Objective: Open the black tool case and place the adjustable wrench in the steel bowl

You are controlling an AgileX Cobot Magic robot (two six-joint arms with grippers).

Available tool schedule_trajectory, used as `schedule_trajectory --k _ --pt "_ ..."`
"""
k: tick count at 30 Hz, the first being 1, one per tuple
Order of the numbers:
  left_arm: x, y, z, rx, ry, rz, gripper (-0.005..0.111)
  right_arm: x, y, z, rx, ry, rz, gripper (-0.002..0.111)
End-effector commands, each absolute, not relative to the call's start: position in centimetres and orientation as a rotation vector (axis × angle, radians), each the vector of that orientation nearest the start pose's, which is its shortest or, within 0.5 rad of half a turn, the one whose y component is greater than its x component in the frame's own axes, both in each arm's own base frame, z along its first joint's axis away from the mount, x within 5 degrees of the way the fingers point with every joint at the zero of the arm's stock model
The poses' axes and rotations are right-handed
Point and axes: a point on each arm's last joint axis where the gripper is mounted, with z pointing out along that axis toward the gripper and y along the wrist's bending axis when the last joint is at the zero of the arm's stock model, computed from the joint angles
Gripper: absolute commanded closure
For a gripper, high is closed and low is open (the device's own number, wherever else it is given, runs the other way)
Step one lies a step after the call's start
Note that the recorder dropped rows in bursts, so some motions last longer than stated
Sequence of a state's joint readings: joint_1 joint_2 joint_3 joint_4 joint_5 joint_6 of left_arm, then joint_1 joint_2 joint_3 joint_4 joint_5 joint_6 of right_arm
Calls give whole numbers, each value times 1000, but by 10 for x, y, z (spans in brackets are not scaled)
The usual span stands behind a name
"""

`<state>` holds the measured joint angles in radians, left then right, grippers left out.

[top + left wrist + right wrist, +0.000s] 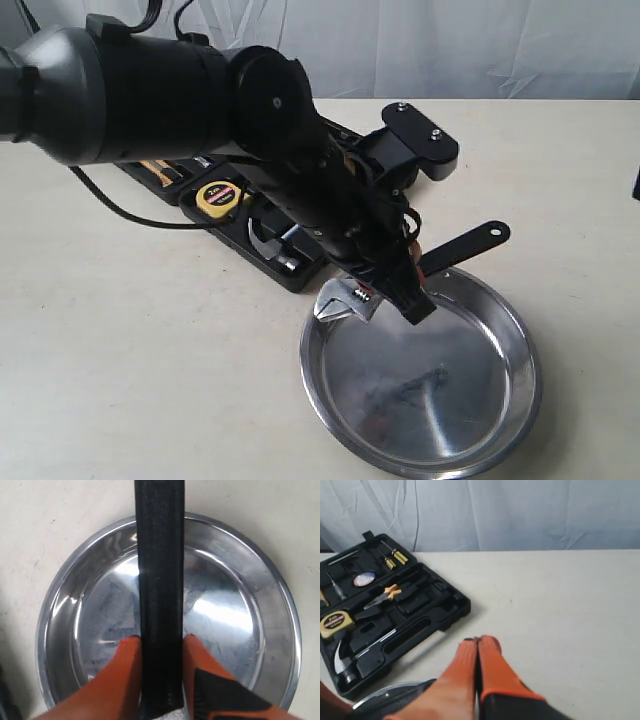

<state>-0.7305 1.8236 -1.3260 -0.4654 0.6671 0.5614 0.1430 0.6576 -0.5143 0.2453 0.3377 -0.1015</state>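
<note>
My left gripper [397, 284] is shut on the adjustable wrench [470, 243] and holds it above the back-left rim of the steel bowl [527, 345]. The wrench's silver head [342, 301] hangs over the bowl's left edge, and its black handle sticks out to the back right. In the left wrist view the black handle [160, 570] runs between the orange fingers [127, 670] over the bowl [235, 605]. The black tool case [268, 252] lies open behind the bowl, also seen as the open case [420, 610]. My right gripper [478, 643] is shut on nothing, above bare table.
In the case sit a yellow tape measure [218, 196], a claw hammer [342, 662], orange-handled pliers [385, 596] and small screwdrivers [395, 557]. The bowl's rim [380, 694] shows beside the case. A white curtain hangs behind the table.
</note>
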Motion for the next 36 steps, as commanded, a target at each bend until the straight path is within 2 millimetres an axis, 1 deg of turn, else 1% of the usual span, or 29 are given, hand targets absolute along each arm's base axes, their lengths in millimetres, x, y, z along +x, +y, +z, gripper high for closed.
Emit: schedule_trajectory --k 1,2,3,6,10,11,12,13,15,18,19,22,26,29,31,33,36 --pt "272 -288 235 1231 2289 -576 107 115 14 314 5 1848 159 109" --pt "273 -288 233 1233 2295 -575 107 110 10 317 12 1820 117 109" --pt "273 -288 232 1232 2297 -573 107 105 6 323 58 1785 112 109" --pt "275 -290 223 1235 2320 -574 107 85 -11 342 173 1687 -17 109" --pt "278 -293 209 1228 2351 -573 107 51 -41 366 423 1555 -226 109" --pt "280 -295 202 1217 2365 -576 107 35 -52 374 506 1520 -329 109" --pt "280 -296 199 1217 2369 -578 107 29 -56 377 538 1508 -364 109" --pt "281 -296 193 1219 2384 -579 107 17 -62 382 587 1484 -402 109" --pt "281 -298 188 1218 2397 -588 107 9 -66 384 613 1470 -437 109" --pt "283 -299 176 1220 2426 -587 107 7 -66 384 616 1476 -448 109" --pt "282 -300 169 1221 2454 -597 107 7 -67 383 618 1480 -455 109" --pt "278 -304 157 1252 2484 -598 107 6 -67 383 620 1489 -464 109" --pt "273 -309 155 1278 2480 -596 107 6 -67 382 625 1497 -467 109" --pt "273 -309 155 1276 2482 -596 106 6 -67 382 625 1497 -467 109" --pt "273 -309 154 1279 2487 -600 101 6 -67 382 624 1501 -469 109" --pt "272 -309 154 1282 2496 -605 92 6 -67 381 624 1502 -465 109" --pt "271 -308 154 1283 2505 -610 71 6 -67 381 624 1502 -465 109"
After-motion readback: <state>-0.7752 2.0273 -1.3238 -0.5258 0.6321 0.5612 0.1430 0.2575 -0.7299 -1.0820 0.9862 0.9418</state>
